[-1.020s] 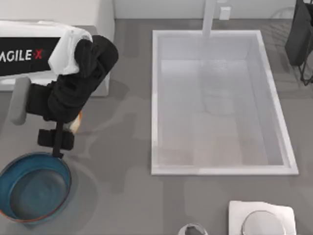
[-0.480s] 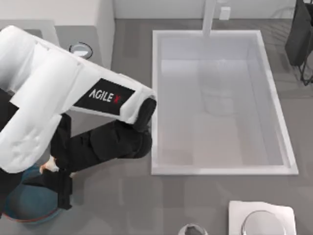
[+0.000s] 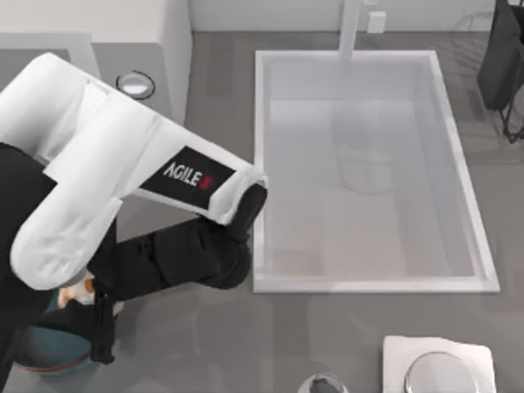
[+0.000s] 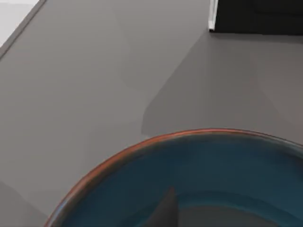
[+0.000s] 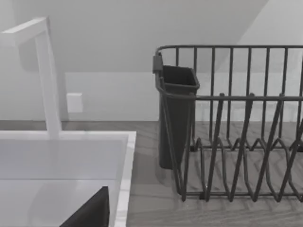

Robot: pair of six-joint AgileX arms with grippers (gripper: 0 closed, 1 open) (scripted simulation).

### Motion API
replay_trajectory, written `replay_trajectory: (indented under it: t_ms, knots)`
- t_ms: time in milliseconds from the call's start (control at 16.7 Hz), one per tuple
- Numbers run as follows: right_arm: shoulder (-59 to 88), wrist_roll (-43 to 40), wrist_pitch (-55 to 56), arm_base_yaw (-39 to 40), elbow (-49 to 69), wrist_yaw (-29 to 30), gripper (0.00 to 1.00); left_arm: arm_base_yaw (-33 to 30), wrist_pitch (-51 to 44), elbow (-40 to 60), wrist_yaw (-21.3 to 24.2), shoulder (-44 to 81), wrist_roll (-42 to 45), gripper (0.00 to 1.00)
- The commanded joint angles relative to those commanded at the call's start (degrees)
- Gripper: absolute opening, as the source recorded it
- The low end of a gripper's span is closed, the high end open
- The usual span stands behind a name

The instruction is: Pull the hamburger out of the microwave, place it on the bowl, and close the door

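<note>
Top view: left arm reaches across the table's left side, its gripper point(image 3: 97, 315) lowered further over the bowl point(image 3: 51, 352) than half a second ago. Hamburger point(image 3: 79, 291) sits at the fingers above the bowl's rim; whether they clamp it cannot be told. Microwave point(image 3: 131, 49) at rear left.

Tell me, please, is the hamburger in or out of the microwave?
Out: the hamburger sits at the left gripper over the bowl.

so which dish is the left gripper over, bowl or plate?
The teal-blue bowl with reddish rim, at the table's left, under the left gripper. The white square plate sits far right.
</note>
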Motion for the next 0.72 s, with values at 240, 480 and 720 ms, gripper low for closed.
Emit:
replay_trajectory:
  t_ms: [240, 480, 720]
  knots:
    - [0.0, 0.0, 0.0, 0.0, 0.0, 0.0, 1.0, 0.6, 1.3, -1.0, -0.5, -0.4, 0.5, 0.0]
    - [0.0, 0.0, 0.0, 0.0, 0.0, 0.0, 1.0, 2.2, 4.6, -3.6, -1.9, -1.1, 1.6, 0.0]
    - [0.0, 0.0, 0.0, 0.0, 0.0, 0.0, 1.0, 3.8, 8.1, -6.6, -3.4, -1.1, 2.7, 0.0]
